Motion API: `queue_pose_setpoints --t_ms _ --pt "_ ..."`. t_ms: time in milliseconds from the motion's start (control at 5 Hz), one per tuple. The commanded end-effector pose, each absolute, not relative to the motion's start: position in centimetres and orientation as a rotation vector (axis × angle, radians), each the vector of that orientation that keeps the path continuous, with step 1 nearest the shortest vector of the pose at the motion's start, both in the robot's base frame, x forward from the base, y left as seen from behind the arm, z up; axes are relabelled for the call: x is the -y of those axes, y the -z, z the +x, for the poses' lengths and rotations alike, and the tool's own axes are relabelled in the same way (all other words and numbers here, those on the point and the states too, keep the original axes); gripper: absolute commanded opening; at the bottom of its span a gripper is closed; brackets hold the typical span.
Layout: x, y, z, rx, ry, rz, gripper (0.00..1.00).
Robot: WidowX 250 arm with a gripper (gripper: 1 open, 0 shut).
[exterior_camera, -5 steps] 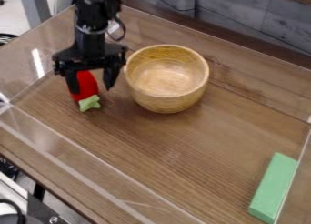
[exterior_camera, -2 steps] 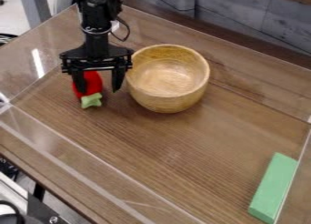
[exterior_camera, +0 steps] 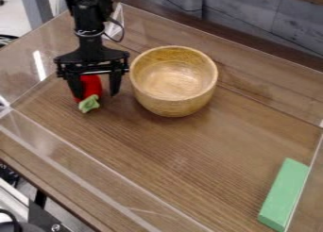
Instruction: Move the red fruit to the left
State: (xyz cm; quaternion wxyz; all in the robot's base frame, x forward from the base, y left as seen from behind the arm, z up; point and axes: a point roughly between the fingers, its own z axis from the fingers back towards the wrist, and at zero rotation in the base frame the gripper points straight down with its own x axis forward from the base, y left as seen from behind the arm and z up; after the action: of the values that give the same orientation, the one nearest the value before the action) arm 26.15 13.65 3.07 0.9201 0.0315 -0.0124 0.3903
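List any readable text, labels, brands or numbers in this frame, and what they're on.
None readable.
Strawberry: no text.
Wooden bowl: only wood grain, no marking.
Green block: plain, no label.
Hand and the arm above it: black, no legible brand or number at this size.
Table: bare wood grain.

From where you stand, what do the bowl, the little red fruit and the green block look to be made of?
The bowl looks like turned wood, pale with a soft sheen and visible grain rings. The red fruit, between the open pincer's fingers, seems matte soft fabric, though it is too small to be sure. The green block has a flat matte colour: painted wood or plastic, I cannot tell which.
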Motion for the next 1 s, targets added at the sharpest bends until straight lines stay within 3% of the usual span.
queue_pose_setpoints --t_ms 0,200,800 --pt "-14.4 -2.9 25.6 0.043 -0.737 0.040 1.00" --pt "-14.5 -2.4 25.1 0.026 -0.676 0.012 1.00" --pt "-13.8 -4.5 26.5 -0.011 -0.641 -0.051 1.00"
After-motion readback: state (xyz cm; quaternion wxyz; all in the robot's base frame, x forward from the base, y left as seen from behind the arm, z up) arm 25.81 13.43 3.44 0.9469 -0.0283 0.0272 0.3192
